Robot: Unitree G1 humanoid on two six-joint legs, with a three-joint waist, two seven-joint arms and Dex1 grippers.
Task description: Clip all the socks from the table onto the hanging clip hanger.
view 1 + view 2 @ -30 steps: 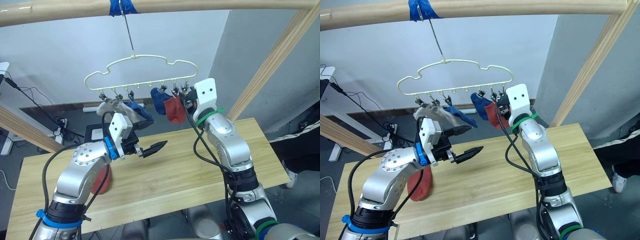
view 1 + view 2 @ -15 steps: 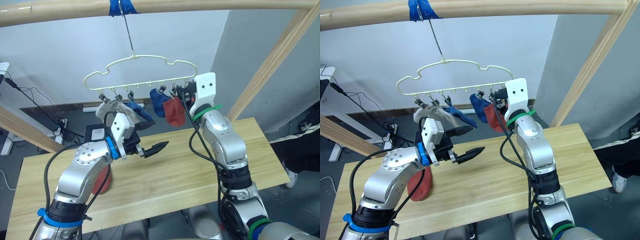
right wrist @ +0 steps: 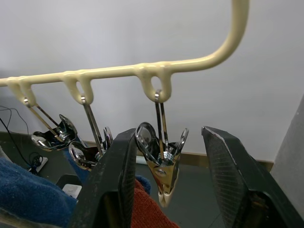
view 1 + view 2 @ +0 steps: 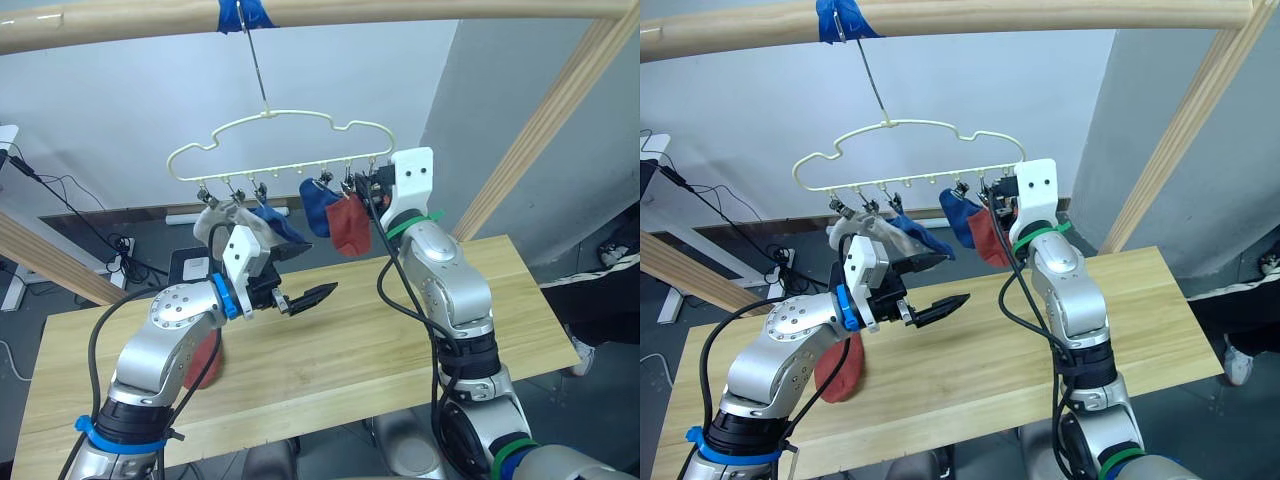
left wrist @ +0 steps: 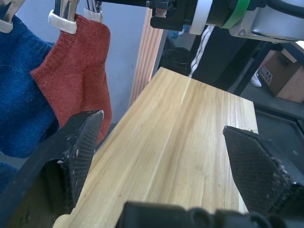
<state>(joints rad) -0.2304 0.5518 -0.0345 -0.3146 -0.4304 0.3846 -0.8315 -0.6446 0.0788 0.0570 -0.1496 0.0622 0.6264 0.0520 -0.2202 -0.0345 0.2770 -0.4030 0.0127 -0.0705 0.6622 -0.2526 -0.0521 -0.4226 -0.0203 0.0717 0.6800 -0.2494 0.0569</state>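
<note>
Right tool (image 3: 164, 190) straddles empty clip (image 3: 161, 164) beside red sock (image 4: 349, 224)

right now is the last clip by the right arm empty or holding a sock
Empty: the end clip hangs bare between the right end effector fingers, beside the clipped rust-red sock.

Round wooden pole frame (image 4: 330, 12): one horizontal bar across the top, one slanted pole (image 4: 545, 125) at right, another slanted pole (image 4: 50, 262) low at left. Blue tape (image 4: 243, 13) wrapped around the top bar. Pale wall (image 4: 130, 100) behind, grey panel (image 4: 580, 170) to the right of it. Black cables (image 4: 70, 200) trailing across the wall at left, down to a power strip (image 4: 122, 255) on the dark floor. Black box (image 4: 187, 266) standing beyond the far edge. Cardboard box (image 5: 290, 78) on the floor in the left wrist view.
</note>
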